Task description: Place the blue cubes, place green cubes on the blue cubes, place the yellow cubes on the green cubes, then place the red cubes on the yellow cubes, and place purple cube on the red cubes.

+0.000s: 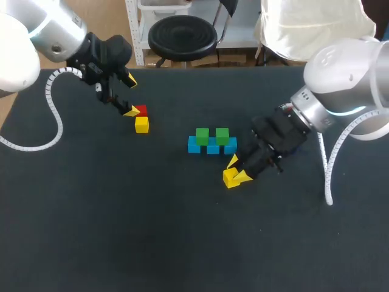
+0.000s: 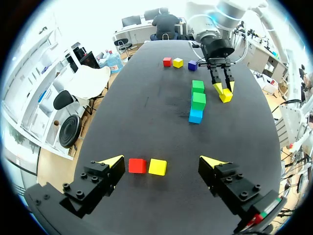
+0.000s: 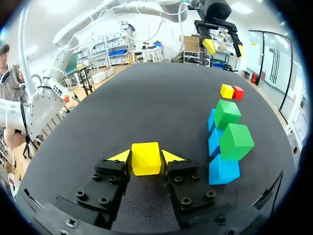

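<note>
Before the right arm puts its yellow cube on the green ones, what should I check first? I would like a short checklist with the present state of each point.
1. Right gripper shut on the yellow cube: ok.
2. Three blue cubes lie in one row: ok.
3. Two green cubes sit on the blue row: ok.
4. Yellow cube lifted clear of the table: cannot tell.
5. Left gripper away from the stack, open near the red cube: ok.
</note>
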Robot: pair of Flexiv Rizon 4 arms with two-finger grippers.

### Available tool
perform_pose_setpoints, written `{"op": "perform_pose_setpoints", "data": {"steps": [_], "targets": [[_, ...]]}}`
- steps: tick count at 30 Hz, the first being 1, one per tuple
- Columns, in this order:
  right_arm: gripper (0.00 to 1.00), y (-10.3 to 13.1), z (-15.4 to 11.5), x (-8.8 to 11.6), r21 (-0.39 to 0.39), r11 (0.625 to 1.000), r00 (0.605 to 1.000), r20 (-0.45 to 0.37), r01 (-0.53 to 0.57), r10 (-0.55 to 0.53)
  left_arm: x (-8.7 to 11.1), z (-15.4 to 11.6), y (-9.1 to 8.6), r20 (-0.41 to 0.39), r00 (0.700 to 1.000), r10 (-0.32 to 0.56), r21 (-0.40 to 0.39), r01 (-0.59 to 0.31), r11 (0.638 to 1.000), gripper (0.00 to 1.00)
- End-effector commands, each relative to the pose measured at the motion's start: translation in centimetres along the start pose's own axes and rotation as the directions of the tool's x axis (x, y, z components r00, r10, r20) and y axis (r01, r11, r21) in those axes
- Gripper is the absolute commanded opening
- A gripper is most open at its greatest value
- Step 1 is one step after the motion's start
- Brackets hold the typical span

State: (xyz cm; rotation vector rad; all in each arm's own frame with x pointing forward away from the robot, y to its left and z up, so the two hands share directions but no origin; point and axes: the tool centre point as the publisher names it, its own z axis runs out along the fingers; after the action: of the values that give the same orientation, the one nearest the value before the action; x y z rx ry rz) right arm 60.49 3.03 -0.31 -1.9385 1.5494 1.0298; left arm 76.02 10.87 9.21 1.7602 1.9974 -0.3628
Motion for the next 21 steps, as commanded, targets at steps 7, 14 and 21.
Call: {"op": "perform_pose_setpoints", "data": {"steps": [7,14,21], "targets": [[0.00,0.5,-1.1,-2.0,0.013,1.000,1.000,-0.019,0.001,0.000,0.1,0.0,0.0,0.004,1.000,0.003,0.000,-0.003,1.000,1.00],[0.00,0.2,-2.9,-5.3,0.083,0.996,0.999,-0.038,-0.029,0.032,0.1,0.0,0.0,0.004,1.000,0.003,0.000,-0.003,1.000,1.00],[0.00,-0.7,-4.6,-7.3,0.168,0.983,0.997,-0.013,-0.078,0.081,0.1,0.0,0.0,0.004,1.000,0.003,0.000,-0.003,1.000,1.00]]}}
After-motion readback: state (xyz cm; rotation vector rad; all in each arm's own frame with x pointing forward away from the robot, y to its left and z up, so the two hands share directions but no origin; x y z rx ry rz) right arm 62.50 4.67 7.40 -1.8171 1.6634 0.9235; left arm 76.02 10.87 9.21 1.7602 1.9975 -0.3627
